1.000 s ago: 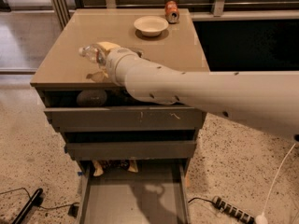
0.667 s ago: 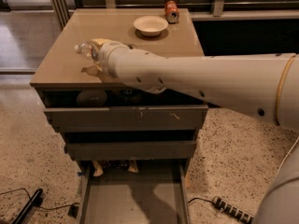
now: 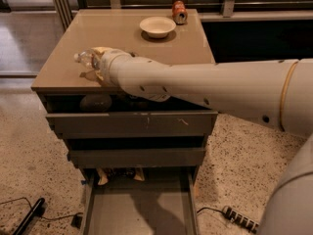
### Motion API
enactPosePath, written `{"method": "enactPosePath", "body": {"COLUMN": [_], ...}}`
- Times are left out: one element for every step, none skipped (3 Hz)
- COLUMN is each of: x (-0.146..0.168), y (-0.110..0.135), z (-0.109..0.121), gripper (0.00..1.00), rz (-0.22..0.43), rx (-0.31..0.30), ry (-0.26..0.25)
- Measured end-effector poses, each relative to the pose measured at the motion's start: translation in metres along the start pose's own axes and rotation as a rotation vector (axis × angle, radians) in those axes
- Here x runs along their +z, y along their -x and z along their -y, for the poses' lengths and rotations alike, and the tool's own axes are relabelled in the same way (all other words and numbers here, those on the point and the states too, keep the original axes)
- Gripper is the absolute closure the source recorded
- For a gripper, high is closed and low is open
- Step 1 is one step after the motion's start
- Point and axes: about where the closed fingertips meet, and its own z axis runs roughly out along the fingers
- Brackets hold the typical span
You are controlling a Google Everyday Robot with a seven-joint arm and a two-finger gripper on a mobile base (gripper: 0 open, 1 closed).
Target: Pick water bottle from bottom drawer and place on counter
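Note:
The water bottle (image 3: 83,58) is a small clear plastic bottle lying sideways in my gripper (image 3: 97,63), with its end sticking out to the left. The gripper is shut on it, just above the front left part of the tan counter (image 3: 117,33). My thick white arm reaches in from the right and hides most of the fingers. The bottom drawer (image 3: 139,207) is pulled out below, and its flat grey floor is bare but for a snack bag at the back.
A white bowl (image 3: 157,26) and an orange-red soda can (image 3: 179,12) stand at the back of the counter. The two upper drawers (image 3: 132,124) are slightly open. A power strip (image 3: 238,218) and a black cable (image 3: 27,218) lie on the floor.
My arm has pushed a little further left and forward over the counter, carrying the bottle with it. The bowl and can have not moved.

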Motion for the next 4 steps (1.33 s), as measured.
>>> {"method": "enactPosePath", "body": {"x": [0.009,0.013,0.014,0.014], "y": [0.007,0.010,0.010,0.010], "z": [-0.023,-0.035,-0.036,-0.036], "gripper": [1.00,1.00,0.81,0.58], "rz": [0.028,0.044,0.045,0.045], "rx": [0.018,0.025,0.025,0.025], "ry": [0.026,0.040,0.040,0.040]}}
